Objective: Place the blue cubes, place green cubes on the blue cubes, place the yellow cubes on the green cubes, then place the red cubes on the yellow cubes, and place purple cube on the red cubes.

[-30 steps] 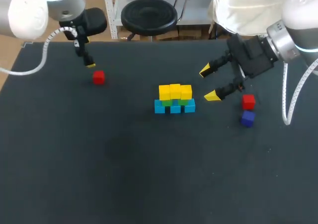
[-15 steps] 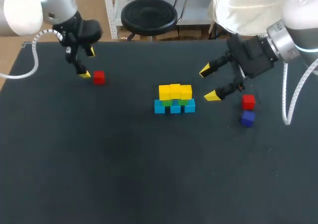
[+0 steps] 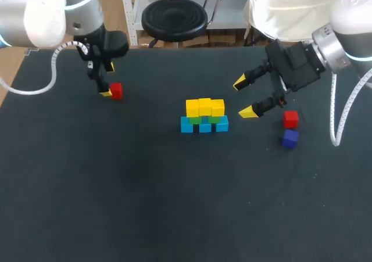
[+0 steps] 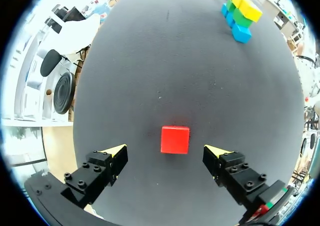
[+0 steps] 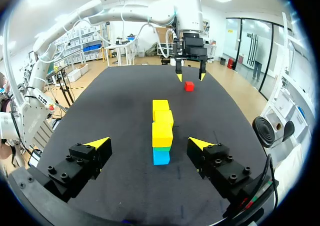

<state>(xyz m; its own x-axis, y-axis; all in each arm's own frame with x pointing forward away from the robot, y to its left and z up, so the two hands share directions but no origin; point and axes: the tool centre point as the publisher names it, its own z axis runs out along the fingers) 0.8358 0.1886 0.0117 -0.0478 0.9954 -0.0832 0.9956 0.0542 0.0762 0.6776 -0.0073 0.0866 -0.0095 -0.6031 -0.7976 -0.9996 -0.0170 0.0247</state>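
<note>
**Left arm is closing in on the loose red cube, right arm is parked**

So compared to a second ago, the left arm [image 3: 49, 15] is dropping toward the left red cube [image 3: 115, 90]. Earlier its yellow tips were higher up over the cube. Now they're sitting right beside it in the head view, partly covering its outer side.

From the left wrist view, the left jaws are spread wide with the left red cube [image 4: 175, 139] lying flat on the desk just ahead of them. It's lined up in the gap between the two fingertips [image 4: 114, 151], and neither one is touching it.

The right arm [image 3: 343, 41] isn't budging at all. The right jaws are spread too, holding nothing, hanging over the desk between the stack and the right red cube [image 3: 290, 118].

Nothing else is shifting. The stack is sitting mid-desk: blue cubes [image 3: 204, 125] in a row on the bottom, green cubes [image 3: 218, 119] on them, and yellow cubes [image 3: 204, 107] on top. The purple cube [image 3: 289, 138] is lying just in front of the right red cube, with both well apart from the stack.

In the right wrist view the stack is running straight ahead, the yellow cubes [image 5: 161, 121] hiding most of the layers below.
</note>
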